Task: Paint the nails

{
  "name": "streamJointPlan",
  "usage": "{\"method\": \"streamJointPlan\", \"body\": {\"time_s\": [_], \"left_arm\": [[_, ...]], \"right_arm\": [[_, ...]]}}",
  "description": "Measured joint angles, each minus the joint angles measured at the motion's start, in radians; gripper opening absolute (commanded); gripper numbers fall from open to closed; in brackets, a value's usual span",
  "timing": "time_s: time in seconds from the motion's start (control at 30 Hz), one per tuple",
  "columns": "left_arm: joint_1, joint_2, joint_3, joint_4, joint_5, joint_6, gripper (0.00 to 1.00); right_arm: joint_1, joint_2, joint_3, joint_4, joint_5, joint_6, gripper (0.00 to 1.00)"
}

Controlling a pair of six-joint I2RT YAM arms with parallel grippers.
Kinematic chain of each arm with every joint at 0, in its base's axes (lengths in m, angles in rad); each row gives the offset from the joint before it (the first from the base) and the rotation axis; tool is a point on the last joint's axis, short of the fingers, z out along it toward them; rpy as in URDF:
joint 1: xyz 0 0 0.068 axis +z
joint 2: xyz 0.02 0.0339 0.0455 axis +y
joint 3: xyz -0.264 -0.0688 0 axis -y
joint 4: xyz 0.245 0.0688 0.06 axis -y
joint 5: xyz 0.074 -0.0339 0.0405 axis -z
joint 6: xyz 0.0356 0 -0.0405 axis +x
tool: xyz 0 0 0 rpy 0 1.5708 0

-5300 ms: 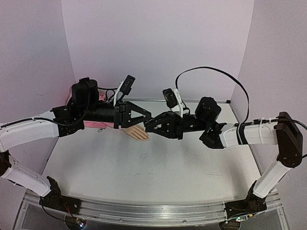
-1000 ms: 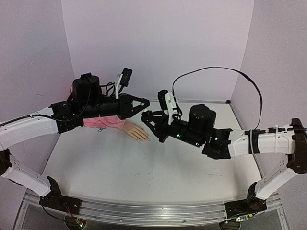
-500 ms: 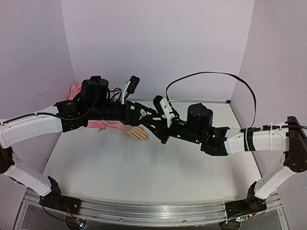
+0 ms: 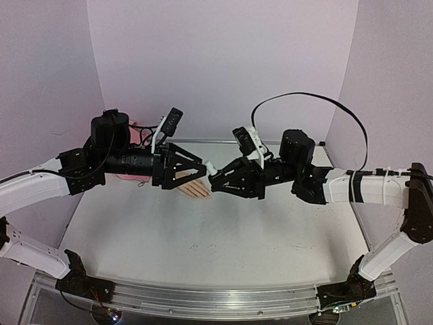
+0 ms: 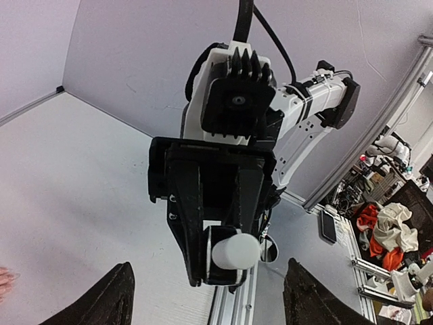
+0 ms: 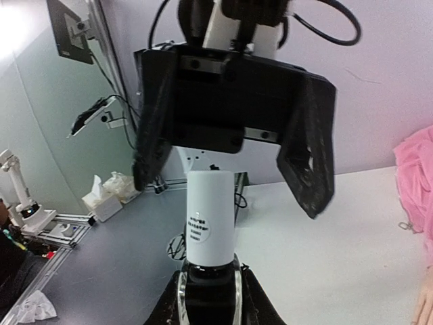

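Lying flat: beige mannequin hand (image 4: 193, 189), nails (image 4: 205, 196) indistinct | left gripper (image 4: 197, 168) wide | right gripper (image 4: 218, 180) clamping bottle (image 6: 210, 217)

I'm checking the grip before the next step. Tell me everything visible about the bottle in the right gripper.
The bottle is a small, smooth white cylinder with a tiny printed label, plastic-looking; its darker lower part is clamped in the shut right gripper. It juts forward out of the grip, held above the table, pointing at the open left gripper, which does not touch it.

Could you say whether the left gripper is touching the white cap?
Apart. The left wrist view shows the white cap between the left gripper's open fingers, clear gaps either side.
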Motion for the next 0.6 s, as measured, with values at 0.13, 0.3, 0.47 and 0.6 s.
{"method": "streamJointPlan", "body": {"time_s": [0.13, 0.3, 0.47, 0.6], "left_arm": [[0.002, 0.028, 0.006, 0.019, 0.062, -0.002, 0.67], [0.002, 0.060, 0.013, 0.029, 0.118, -0.003, 0.67], [0.002, 0.061, 0.020, 0.037, 0.148, -0.003, 0.70], [0.002, 0.061, 0.032, 0.050, 0.148, -0.003, 0.59]], "right_arm": [[0.005, 0.000, 0.023, 0.038, -0.064, 0.047, 0.00], [0.005, 0.010, 0.038, 0.058, -0.084, 0.071, 0.00], [0.005, 0.025, 0.038, 0.059, -0.086, 0.077, 0.00], [0.005, 0.039, 0.038, 0.058, -0.087, 0.079, 0.00]]}}
